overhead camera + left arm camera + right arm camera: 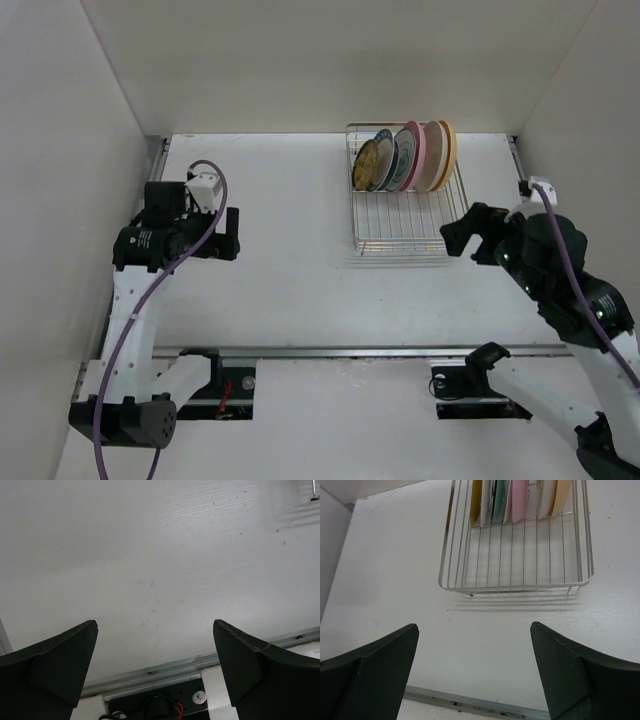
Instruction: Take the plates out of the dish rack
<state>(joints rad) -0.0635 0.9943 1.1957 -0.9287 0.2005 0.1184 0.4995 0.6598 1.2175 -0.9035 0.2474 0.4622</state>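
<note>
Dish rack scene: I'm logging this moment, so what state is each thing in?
dish rack: loaded at its far end, near part bare
plates: six, standing on edge in the rack
left gripper: open, empty
right gripper: open, empty, facing the rack

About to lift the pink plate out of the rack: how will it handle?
The pink plate looks rigid and glossy, so probably slippery. It stands on edge in the dish rack, close between neighbours, so it may roll or knock them once freed. Likely breakable if dropped.
</note>
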